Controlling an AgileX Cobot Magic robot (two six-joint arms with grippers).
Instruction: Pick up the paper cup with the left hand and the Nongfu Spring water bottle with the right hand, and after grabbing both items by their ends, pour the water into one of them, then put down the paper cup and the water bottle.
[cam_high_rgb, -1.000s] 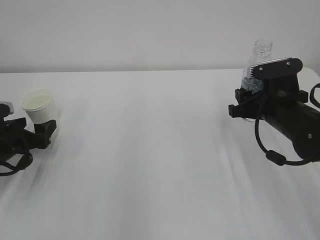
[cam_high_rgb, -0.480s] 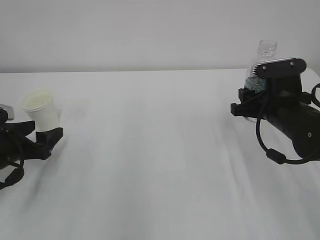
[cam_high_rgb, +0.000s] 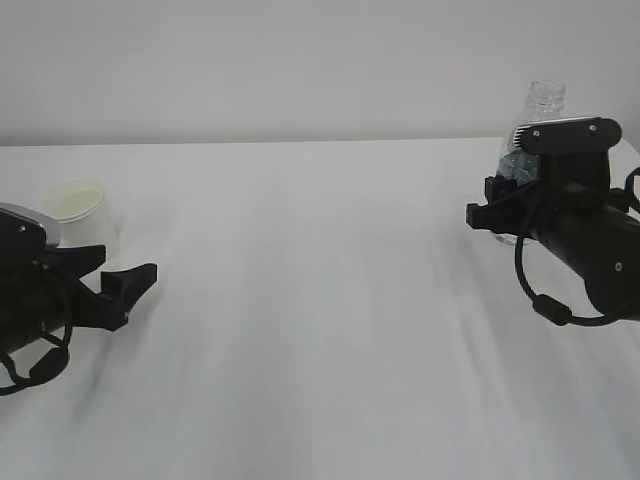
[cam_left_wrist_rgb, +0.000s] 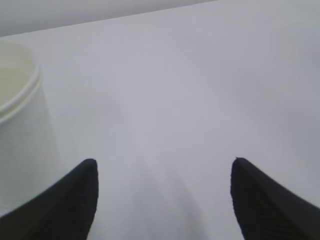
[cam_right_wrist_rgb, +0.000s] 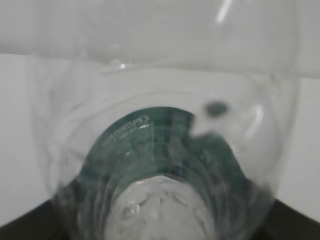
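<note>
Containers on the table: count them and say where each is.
2. The paper cup stands at the far left beside the left gripper; the water bottle is at the far right, in the right gripper. Nothing else shows.

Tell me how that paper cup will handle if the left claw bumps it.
The paper cup looks thin-walled and light, so a nudge would probably slide or tip it. It stands apart from the open left claw, nothing steadying it. Its tapered wall may crush under a hard squeeze.

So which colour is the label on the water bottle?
Dark green label on the water bottle; right wrist view shows it best.
</note>
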